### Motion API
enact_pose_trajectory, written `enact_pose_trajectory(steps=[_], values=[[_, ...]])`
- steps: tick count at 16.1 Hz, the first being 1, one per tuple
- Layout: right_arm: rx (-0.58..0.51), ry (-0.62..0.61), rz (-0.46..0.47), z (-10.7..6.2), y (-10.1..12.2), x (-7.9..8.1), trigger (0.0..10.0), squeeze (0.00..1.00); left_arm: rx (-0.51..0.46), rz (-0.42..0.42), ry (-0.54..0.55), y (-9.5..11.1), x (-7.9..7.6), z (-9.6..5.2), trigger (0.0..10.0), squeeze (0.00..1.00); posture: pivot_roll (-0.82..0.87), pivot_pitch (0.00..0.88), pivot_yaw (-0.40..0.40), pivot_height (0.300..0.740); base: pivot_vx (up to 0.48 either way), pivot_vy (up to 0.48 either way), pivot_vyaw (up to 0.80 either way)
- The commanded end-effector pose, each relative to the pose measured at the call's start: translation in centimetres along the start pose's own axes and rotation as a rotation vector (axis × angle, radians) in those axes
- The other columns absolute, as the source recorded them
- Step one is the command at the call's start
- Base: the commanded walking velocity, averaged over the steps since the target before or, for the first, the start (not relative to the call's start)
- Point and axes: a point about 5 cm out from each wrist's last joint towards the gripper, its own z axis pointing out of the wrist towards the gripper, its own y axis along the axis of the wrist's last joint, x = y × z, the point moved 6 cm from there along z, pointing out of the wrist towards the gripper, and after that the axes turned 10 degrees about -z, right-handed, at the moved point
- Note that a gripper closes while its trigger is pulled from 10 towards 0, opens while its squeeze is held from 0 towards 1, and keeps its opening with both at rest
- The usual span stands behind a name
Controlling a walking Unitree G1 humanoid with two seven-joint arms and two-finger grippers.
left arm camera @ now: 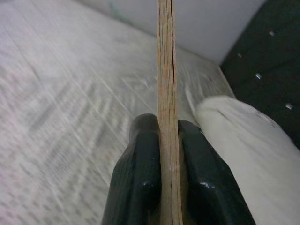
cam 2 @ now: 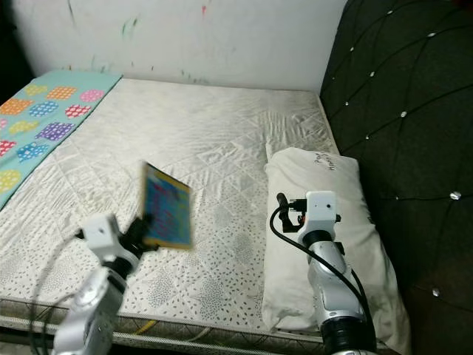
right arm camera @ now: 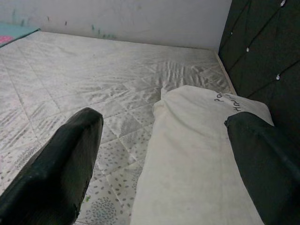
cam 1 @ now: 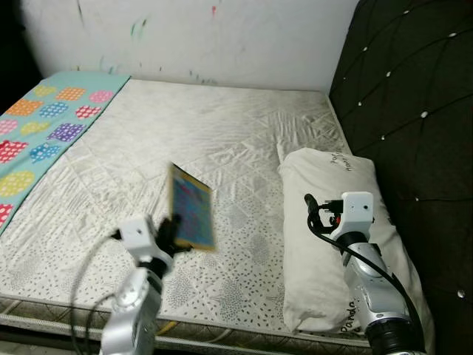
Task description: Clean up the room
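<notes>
Above the mattress (cam 1: pixel 222 140), beside the pillow (cam 1: pixel 325 222), we are pinching a thin, stiff, light book (cam 1: pixel 192 207) upright by its lower edge in our left gripper (cam 1: pixel 171 231), while our right gripper (right arm camera: pixel 164 164) is hanging open over that pillow.

Two black fingers (left arm camera: pixel 140 178) clamp a thin book (left arm camera: pixel 165 93) seen edge-on above a white quilted mattress (left arm camera: pixel 56 103); a white pillow (left arm camera: pixel 243 140) lies near its headboard edge.

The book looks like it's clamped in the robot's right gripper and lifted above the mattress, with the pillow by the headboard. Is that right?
Not quite: the book is clamped in the left gripper, as the left wrist view shows. The right gripper is open over the pillow. The rest holds: the book is above the mattress, and the pillow lies by the headboard.
</notes>
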Motion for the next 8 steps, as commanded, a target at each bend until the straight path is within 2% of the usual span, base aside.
enact_pose_trajectory(steps=[1, 3, 4, 5, 6, 7, 8], values=[[0.003, -0.006, -0.007, -0.1, -0.1, -0.3, 10.0, 0.0, -0.031, -0.008, -0.063, 1.1, -1.5, 0.3, 10.0, 0.0, -0.1, 0.0, -0.023, 0.74, 0.0, 0.0, 0.0], [0.022, -0.024, -0.019, -0.1, -0.7, -1.2, 10.0, 0.0, -0.001, -0.091, -0.076, 0.7, -1.4, -0.1, 10.0, 0.0, -0.1, 0.0, -0.027, 0.74, 0.0, 0.0, 0.0], [0.026, -0.032, -0.023, 0.0, -0.7, -1.7, 10.0, 0.0, 0.009, -0.183, -0.057, 0.9, -0.4, -0.3, 10.0, 0.0, -0.1, 0.0, -0.03, 0.74, 0.0, 0.0, 0.0], [0.026, -0.032, -0.023, 0.0, -0.7, -1.7, 10.0, 0.0, 0.009, -0.183, -0.057, 0.9, -0.4, -0.3, 10.0, 0.0, -0.1, 0.0, -0.03, 0.74, 0.0, 0.0, 0.0], [0.02, -0.029, -0.025, 0.0, -0.4, -1.7, 10.0, 0.0, 0.053, -0.296, -0.098, 0.9, 0.0, -1.0, 10.0, 0.0, -0.1, 0.0, -0.031, 0.74, 0.0, 0.0, 0.0], [0.02, -0.024, -0.013, -0.2, -0.4, -1.6, 10.0, 0.0, 0.097, -0.346, -0.173, 0.8, -0.8, -1.8, 10.0, 0.0, -0.1, 0.0, -0.031, 0.74, 0.0, 0.0, 0.0], [0.016, -0.022, 0.009, -0.5, -0.1, -1.5, 10.0, 0.0, 0.107, -0.332, -0.195, 0.9, -0.8, -2.5, 10.0, 0.0, -0.09, 0.0, -0.031, 0.74, 0.0, 0.0, 0.0]])
